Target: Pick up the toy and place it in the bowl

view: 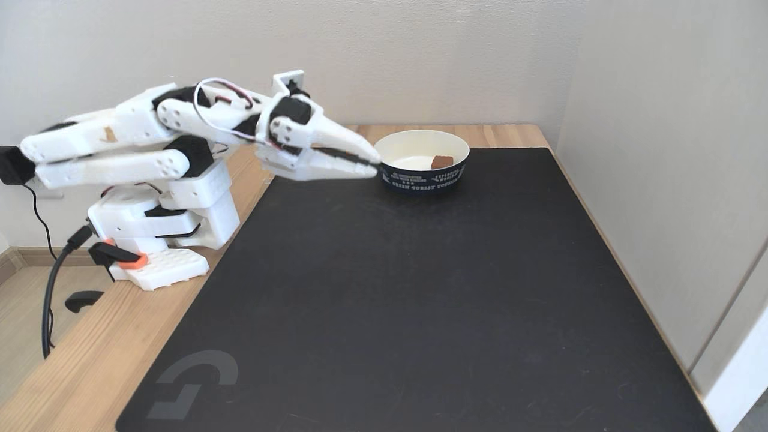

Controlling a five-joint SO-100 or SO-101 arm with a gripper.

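Note:
The toy (442,161), a small reddish-brown cube, lies inside the bowl (396,146), toward its right side on the cream-white floor. This navy-sided paper bowl with white lettering stands at the far edge of the black mat. My white gripper (377,167) reaches in from the left, level with the bowl, and its tips sit just at the bowl's left rim. The two fingers taper together to a point with nothing between them. The gripper is apart from the toy.
The black mat (420,300) covers most of the wooden table (90,360). The arm's base (162,234) stands at the left with cables hanging off the table edge. A wall runs behind, and a panel (672,180) lines the right side.

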